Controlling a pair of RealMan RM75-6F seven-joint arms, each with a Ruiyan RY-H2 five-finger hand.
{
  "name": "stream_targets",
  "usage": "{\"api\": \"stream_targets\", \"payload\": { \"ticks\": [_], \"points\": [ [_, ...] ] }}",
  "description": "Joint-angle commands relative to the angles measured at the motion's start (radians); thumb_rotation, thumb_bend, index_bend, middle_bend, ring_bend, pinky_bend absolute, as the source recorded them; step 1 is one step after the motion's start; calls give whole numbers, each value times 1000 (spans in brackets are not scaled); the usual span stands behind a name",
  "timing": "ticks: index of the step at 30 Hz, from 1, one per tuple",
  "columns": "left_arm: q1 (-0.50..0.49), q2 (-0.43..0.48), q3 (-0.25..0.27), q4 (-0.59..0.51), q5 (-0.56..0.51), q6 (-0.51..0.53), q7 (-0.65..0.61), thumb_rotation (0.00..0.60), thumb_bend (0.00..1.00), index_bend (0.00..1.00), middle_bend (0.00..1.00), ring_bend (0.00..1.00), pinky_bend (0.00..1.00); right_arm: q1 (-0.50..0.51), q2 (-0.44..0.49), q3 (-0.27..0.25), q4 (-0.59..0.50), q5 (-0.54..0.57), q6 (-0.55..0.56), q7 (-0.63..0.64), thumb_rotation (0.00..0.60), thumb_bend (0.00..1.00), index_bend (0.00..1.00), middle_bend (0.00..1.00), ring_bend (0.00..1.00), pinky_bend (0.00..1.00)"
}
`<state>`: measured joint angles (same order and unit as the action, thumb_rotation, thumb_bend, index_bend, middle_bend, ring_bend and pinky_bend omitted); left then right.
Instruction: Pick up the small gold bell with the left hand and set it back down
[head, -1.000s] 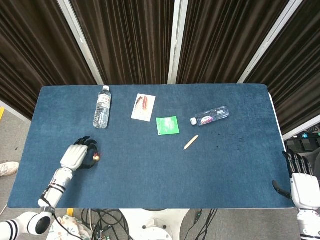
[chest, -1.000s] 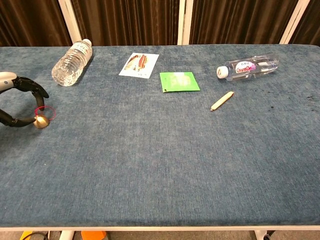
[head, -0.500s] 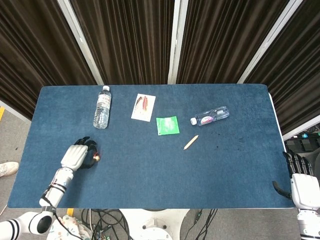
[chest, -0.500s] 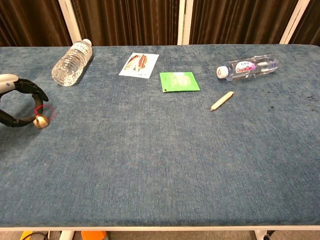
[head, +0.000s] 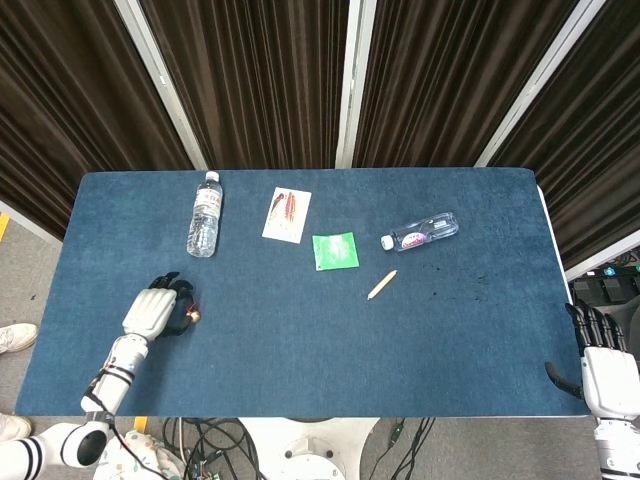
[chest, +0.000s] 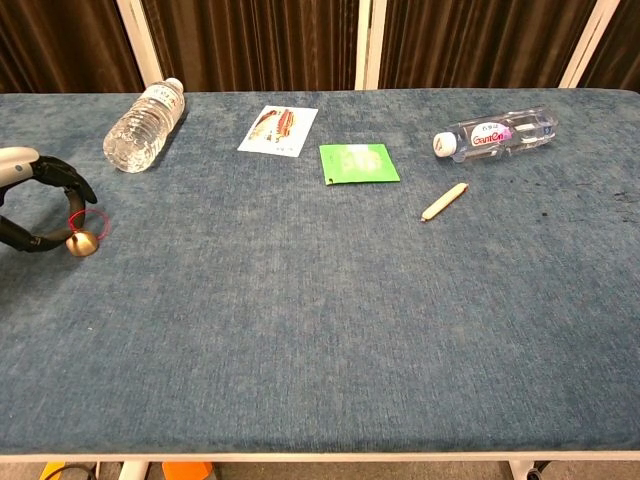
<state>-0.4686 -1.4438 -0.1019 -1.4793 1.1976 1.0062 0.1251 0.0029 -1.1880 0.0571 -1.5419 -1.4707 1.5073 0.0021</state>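
The small gold bell (chest: 80, 243) with a red loop stands on the blue table near its left edge, also seen as a small glint (head: 194, 316) in the head view. My left hand (chest: 40, 205) (head: 155, 312) curves around it from the left. The thumb lies low with its tip against the bell, and a finger curls down to meet the thumb at the bell's top. My right hand (head: 603, 365) hangs off the table's right front corner, fingers spread, holding nothing.
A clear water bottle (chest: 143, 126) lies at the back left. A picture card (chest: 278, 130), a green packet (chest: 358, 163), a second bottle (chest: 495, 132) and a tan stick (chest: 444, 201) lie across the back middle and right.
The left hand has hardly moved and the bell sits in the same place. The right hand has not moved.
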Motion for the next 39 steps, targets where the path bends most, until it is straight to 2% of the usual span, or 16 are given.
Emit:
{"api": "stream_targets", "payload": {
  "ticks": [1, 27, 30, 34, 39],
  "points": [
    [0, -2, 0, 1, 0, 4, 3, 600, 399, 518, 252, 59, 132, 0, 0, 0, 0, 0, -1, -1, 600, 154, 0, 0, 0, 0],
    [-2, -2, -4, -16, -11, 29, 17, 600, 419, 621, 285, 76, 141, 0, -3, 1, 7, 3, -3, 5, 600, 157, 0, 0, 0, 0],
    [5, 23, -12, -47, 2, 59, 17, 600, 420, 622, 288, 78, 143, 0, 0, 2, 3, 2, 0, 3, 600, 158, 0, 0, 0, 0],
    [29, 94, -55, -116, -3, 139, 14, 600, 420, 625, 289, 78, 143, -1, 4, 3, -3, -3, 6, 1, 600, 157, 0, 0, 0, 0],
    [57, 125, -111, -137, -60, 264, 115, 600, 421, 646, 303, 80, 144, 1, 3, 3, -5, -4, 4, -2, 600, 157, 0, 0, 0, 0]
  ]
}}
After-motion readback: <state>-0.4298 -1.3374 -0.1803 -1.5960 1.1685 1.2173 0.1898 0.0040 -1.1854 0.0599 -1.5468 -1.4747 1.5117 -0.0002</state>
